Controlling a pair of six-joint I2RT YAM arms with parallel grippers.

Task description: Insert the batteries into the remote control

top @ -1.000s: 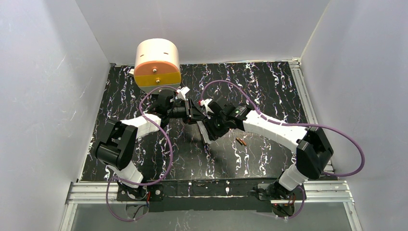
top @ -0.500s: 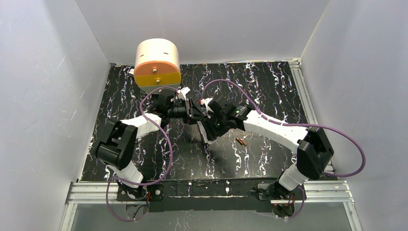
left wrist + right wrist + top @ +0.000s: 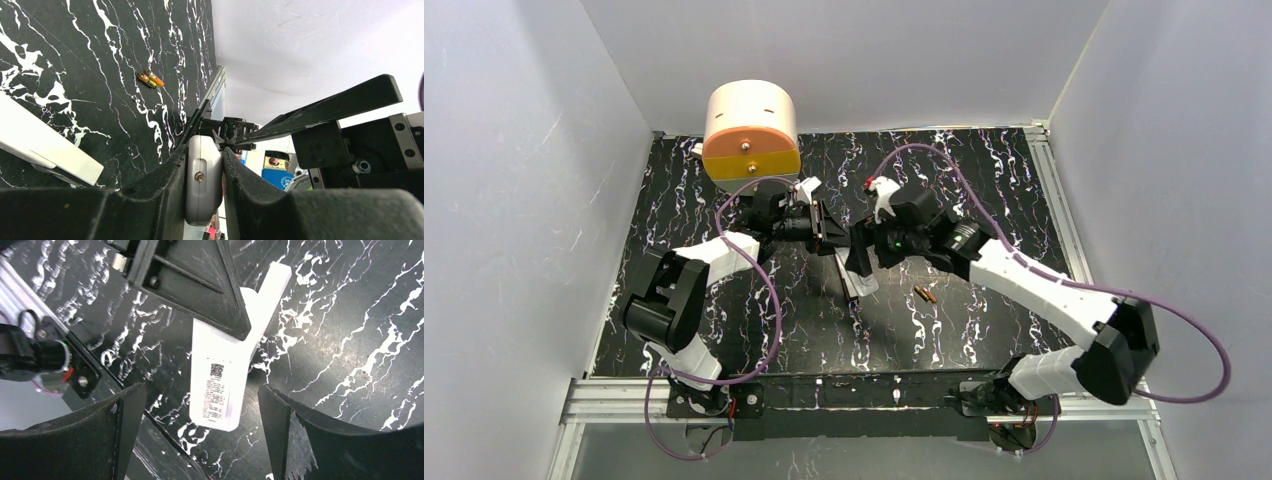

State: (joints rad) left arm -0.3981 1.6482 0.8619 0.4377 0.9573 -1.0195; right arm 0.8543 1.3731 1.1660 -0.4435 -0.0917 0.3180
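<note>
Right arm has swung its elbow out wide, and my right gripper (image 3: 201, 390) has released, jaws spread around the remote control (image 3: 218, 365). My folded left arm's left gripper (image 3: 204, 155) stays clenched on it. Batteries (image 3: 925, 294) lie together on the table (image 3: 984, 180), right of it.

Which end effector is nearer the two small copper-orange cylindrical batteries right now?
Right. The right end effector, open, is just left of the copper-orange batteries; the left end effector is farther left, beyond it, shut on the small white plastic remote control.
</note>
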